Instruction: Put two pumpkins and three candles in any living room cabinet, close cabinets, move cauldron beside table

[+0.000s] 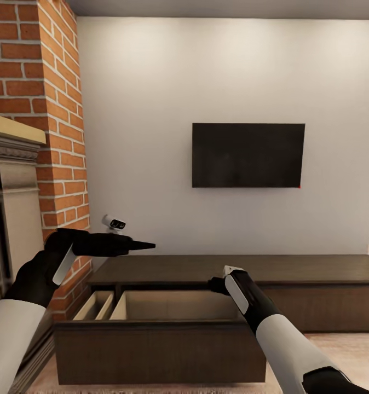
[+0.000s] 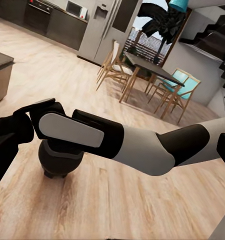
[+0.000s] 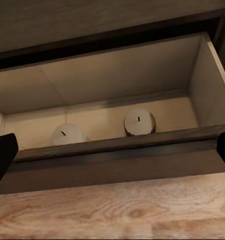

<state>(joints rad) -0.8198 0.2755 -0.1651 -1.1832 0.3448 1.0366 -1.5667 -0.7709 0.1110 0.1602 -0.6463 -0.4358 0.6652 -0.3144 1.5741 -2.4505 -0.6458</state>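
Note:
The cabinet [image 1: 294, 268] runs along the white wall, with a wide drawer [image 1: 157, 350] pulled out and showing its pale inside. Two white candles [image 3: 139, 121] [image 3: 67, 135] lie in the drawer behind its dark front rim [image 3: 117, 150]. My right gripper [image 1: 217, 284] hovers open by the drawer's front edge, its fingers [image 3: 2, 155] at the picture's edges. My left gripper [image 1: 143, 245] is held out above the cabinet's left end and looks open and empty. A round black pot, apparently the cauldron [image 2: 57, 159], stands on the wood floor behind my right forearm [image 2: 137, 145]. The pumpkins and the table are out of view.
A brick fireplace [image 1: 53, 137] stands close on the left, a black TV [image 1: 248, 155] hangs above the cabinet, and a small white camera [image 1: 114, 222] sits on my left wrist. The left wrist view looks back at a dining table [image 2: 147, 67] with chairs and the kitchen.

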